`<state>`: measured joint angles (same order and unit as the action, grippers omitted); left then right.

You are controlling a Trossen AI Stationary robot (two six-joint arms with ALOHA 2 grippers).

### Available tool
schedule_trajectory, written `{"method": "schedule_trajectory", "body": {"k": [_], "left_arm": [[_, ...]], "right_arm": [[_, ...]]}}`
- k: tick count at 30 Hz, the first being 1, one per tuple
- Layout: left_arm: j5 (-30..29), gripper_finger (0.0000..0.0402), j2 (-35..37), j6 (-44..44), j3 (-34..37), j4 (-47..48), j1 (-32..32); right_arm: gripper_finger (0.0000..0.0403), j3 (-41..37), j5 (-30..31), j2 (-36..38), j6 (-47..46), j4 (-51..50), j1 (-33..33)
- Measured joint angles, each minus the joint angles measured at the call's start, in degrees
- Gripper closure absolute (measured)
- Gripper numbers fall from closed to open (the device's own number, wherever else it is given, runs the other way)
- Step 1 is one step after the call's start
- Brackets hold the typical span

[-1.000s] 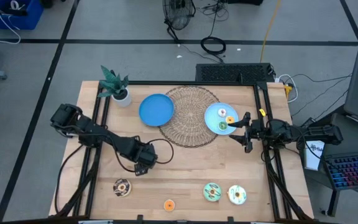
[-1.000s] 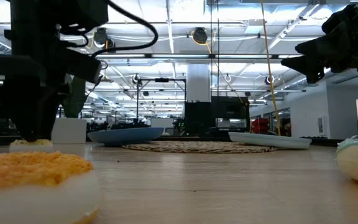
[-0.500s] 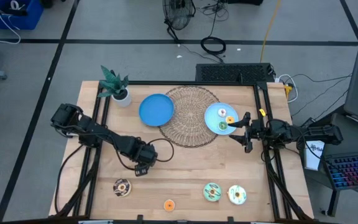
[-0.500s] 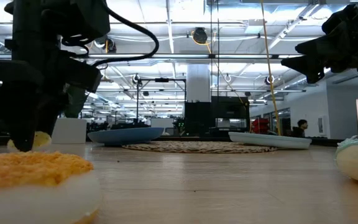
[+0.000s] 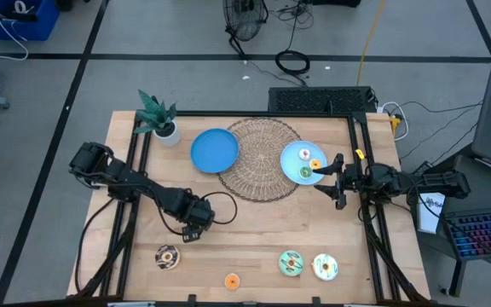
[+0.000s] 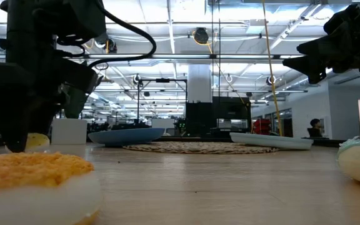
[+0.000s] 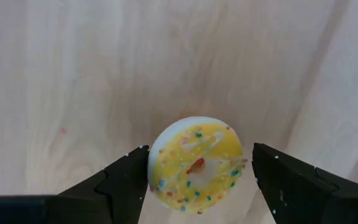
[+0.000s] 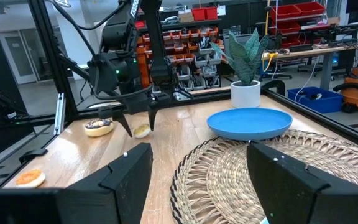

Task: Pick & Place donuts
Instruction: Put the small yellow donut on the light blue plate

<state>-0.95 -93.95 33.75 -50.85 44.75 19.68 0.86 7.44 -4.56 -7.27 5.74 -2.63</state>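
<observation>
My left gripper [image 5: 196,230] is low over the table's near-left part, open, its fingers on either side of a small yellow-frosted donut [image 7: 196,163] with sprinkles. This donut stands tipped on the wood [image 6: 35,141] and is hidden under the gripper in the high view. My right gripper [image 5: 320,176] hangs open above the near edge of the light-blue plate [image 5: 295,153], which holds a few tiny donuts. A chocolate donut [image 5: 167,257], an orange one [image 5: 232,280], a green one [image 5: 291,263] and a white one [image 5: 325,267] lie flat near the table's near edge. My left gripper comes from above, pointing down. One finger [image 7: 129,180] meets the donut's white rim [image 7: 153,155]; the other finger [image 7: 278,183] stands apart from it. The donut is tilted, with one edge on the table, and is not pinched.
A darker blue plate [image 5: 215,150] and a round wicker mat [image 5: 258,166] lie in the far middle, with a potted plant [image 5: 158,119] at the far left corner. Black frame rails run along both table sides. Bare wood shows in the table's middle.
My left gripper has shifted a little toward the table's left, staying open. The yellow donut, which lay flat between the fingers, has tipped up onto one edge. My right arm has kept still.
</observation>
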Motion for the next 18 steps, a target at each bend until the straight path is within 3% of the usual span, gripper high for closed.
{"method": "schedule_trajectory", "body": {"k": [6,18], "left_arm": [[-3.15,0.0124,0.0,1.92,0.0,0.03,0.0],[-1.73,0.0124,0.0,4.31,1.25,-0.61,0.0]], "right_arm": [[0.0161,0.02,0.0,-0.02,0.0,0.0,0.02],[0.0161,0.02,0.0,-0.02,0.0,-0.02,0.02]]}}
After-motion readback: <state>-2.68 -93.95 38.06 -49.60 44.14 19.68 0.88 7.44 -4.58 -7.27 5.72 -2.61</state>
